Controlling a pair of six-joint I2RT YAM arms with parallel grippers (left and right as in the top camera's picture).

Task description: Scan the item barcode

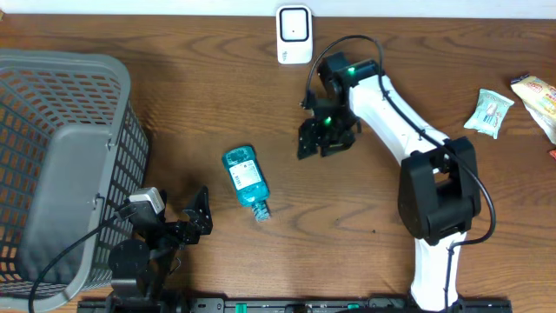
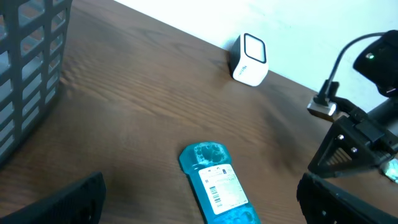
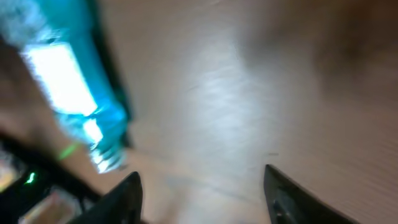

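A blue bottle with a white barcode label lies flat on the wooden table, cap toward the front edge. In the left wrist view the bottle shows its label upward. In the right wrist view it is a blur at upper left. The white scanner stands at the table's back edge, and shows as scanner too. My right gripper hangs open to the right of the bottle, nothing between its fingers. My left gripper rests open near the front edge, left of the bottle's cap.
A grey mesh basket fills the left side of the table. Snack packets lie at the far right edge. The right arm reaches across from the front right toward the middle.
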